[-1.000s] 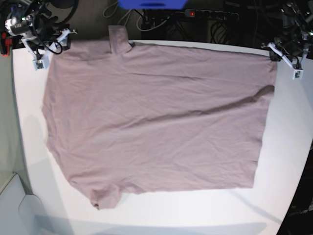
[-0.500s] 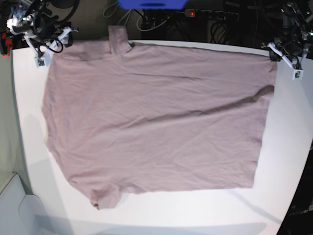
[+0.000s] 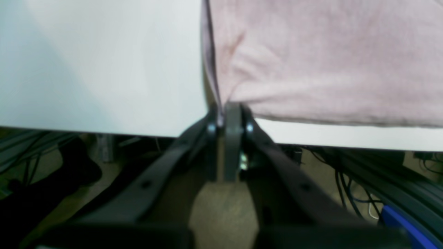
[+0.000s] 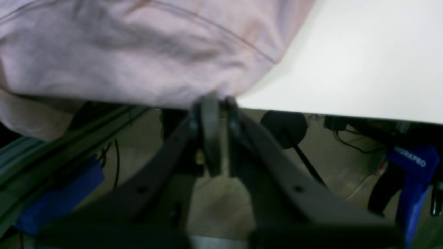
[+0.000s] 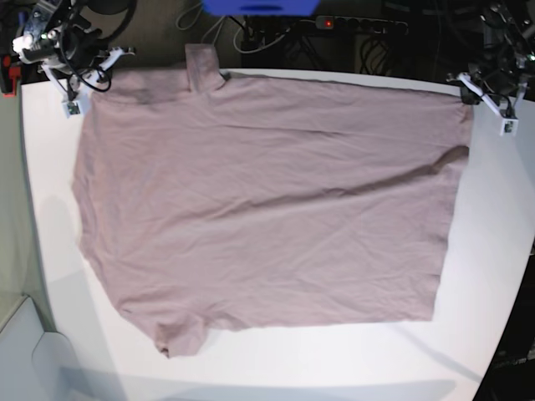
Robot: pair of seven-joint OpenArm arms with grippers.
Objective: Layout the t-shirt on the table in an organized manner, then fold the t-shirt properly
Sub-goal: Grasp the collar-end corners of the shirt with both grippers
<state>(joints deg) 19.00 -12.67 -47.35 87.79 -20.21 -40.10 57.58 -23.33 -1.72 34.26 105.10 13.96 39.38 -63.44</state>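
The mauve-brown t-shirt (image 5: 267,200) lies spread flat on the white table (image 5: 493,234), with one sleeve hanging over the far edge. My left gripper (image 5: 470,93) is at the shirt's far right corner. The left wrist view shows that left gripper (image 3: 228,110) shut, pinching the corner of the t-shirt (image 3: 328,58) at the edge of the table (image 3: 97,62). My right gripper (image 5: 96,77) is at the far left corner. In the right wrist view this right gripper (image 4: 214,102) is shut on the edge of the t-shirt (image 4: 138,52) beside the table (image 4: 363,69).
A blue object (image 5: 259,7) and a power strip with a red light (image 5: 326,23) sit behind the table among cables. A blue clamp (image 4: 408,162) hangs below the table edge. A grey shape (image 5: 25,351) is at the near left.
My right gripper has moved slightly to the right and down and closed on the shirt's edge. The left gripper and the rest of the shirt have not moved.
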